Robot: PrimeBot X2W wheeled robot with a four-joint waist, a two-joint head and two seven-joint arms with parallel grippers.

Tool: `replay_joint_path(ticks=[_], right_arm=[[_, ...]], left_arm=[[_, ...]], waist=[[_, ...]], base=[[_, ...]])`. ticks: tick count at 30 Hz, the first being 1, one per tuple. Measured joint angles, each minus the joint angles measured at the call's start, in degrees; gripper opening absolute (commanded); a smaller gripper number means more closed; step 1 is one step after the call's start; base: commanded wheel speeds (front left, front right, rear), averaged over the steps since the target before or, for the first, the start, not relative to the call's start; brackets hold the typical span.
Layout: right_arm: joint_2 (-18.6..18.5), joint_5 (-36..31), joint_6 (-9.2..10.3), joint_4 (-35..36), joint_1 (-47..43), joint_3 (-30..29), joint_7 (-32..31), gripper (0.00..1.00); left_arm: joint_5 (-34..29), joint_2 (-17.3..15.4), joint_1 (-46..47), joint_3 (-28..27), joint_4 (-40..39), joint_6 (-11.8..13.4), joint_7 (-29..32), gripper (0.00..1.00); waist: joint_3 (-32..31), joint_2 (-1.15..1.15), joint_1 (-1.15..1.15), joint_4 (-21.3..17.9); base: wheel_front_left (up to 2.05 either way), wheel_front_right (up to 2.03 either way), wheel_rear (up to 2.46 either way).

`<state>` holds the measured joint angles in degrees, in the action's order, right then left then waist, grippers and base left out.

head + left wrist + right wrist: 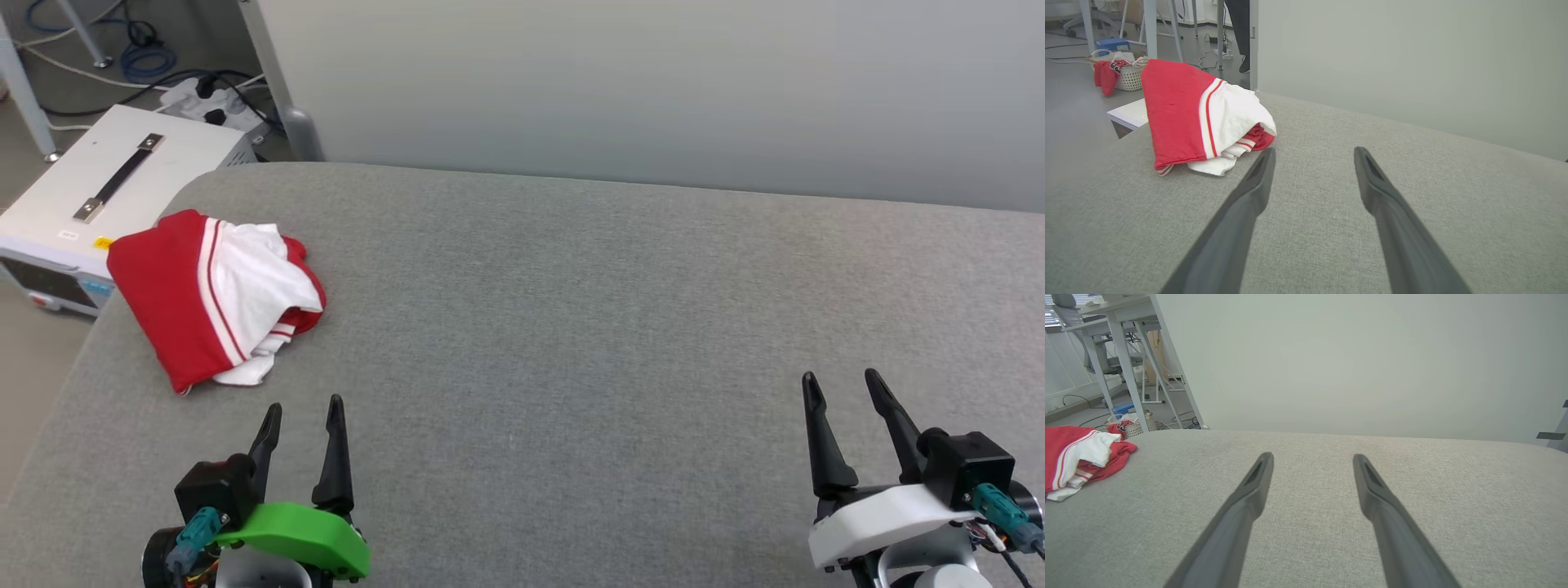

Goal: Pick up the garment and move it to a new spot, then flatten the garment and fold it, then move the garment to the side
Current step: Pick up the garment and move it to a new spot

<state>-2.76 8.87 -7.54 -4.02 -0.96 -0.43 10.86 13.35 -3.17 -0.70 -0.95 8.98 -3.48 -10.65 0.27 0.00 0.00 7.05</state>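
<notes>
Heads up before you go in; both claws are wide open and empty, left claw [304, 402] and right claw [840, 374] sitting well up over the grey tabletop [571, 327]. The garment [208, 294] is a bunched red-and-white lump just ahead of the left claw and a bit to its left, and well apart from the right claw, off to that one's left; it lies right by the tabletop's edge, with a white box [106, 188] down past it. My guess at the trouble: pinch only the loose white fold on top and the rest trails off that edge onto the box; come in too low and the fingertips snag the soft cover; reach across with the right claw and you may bump the left one.
</notes>
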Motion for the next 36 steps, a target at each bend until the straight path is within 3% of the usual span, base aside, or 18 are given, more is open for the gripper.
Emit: replay_joint_path(ticks=[23, 36], right_arm=[[0.0, 2.7, 0.0, -2.2, 0.0, 4.1, 2.6, 1.0], [0.1, 3.9, 0.0, -2.8, 0.2, 4.6, 3.6, 1.0]], left_arm=[[2.3, 0.0, 0.5, 0.4, 2.4, -1.3, -2.9, 1.0], [2.9, 0.0, 0.5, 1.2, 3.1, -1.4, -4.0, 1.0]], waist=[[0.1, 0.0, 0.0, 17.2], [-0.2, 0.0, 0.0, 22.3]], base=[[0.0, 0.0, 0.0], [0.0, 0.0, 0.0]])
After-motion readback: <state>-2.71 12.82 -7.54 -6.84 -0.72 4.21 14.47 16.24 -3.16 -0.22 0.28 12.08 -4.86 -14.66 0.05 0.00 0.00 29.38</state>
